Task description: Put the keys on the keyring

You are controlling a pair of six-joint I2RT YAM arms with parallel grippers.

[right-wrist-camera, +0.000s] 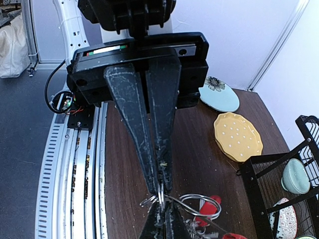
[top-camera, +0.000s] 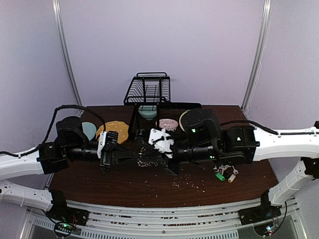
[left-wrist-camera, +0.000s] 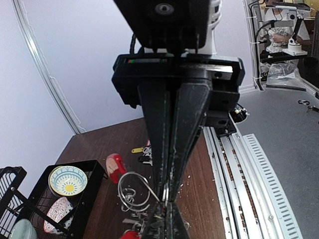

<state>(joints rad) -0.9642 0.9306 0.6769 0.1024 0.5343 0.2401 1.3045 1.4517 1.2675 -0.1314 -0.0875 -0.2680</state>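
Observation:
The keyring (left-wrist-camera: pixel 130 191) is a large wire ring with a red-sleeved arc (left-wrist-camera: pixel 115 167), held up above the brown table between my two grippers. Small silver keys (left-wrist-camera: pixel 130 219) and a red tag hang below it. My left gripper (left-wrist-camera: pixel 167 195) is shut on the ring's wire at its fingertips. My right gripper (right-wrist-camera: pixel 160 191) faces it tip to tip and is shut on a thin loop of the same ring (right-wrist-camera: pixel 199 203), with small silver keys (right-wrist-camera: pixel 149 200) beside the tips. In the top view both grippers (top-camera: pixel 139 158) (top-camera: pixel 152 160) meet over the keys (top-camera: pixel 147 163), which are mostly hidden.
A bunch with green and yellow tags (top-camera: pixel 225 175) lies at the right, also in the left wrist view (left-wrist-camera: pixel 138 149). A black dish rack (top-camera: pixel 149 89) with bowls stands at the back. A yellow plate (right-wrist-camera: pixel 238 137) and a pale blue plate (right-wrist-camera: pixel 218 97) lie at the back left. Crumbs dot the table.

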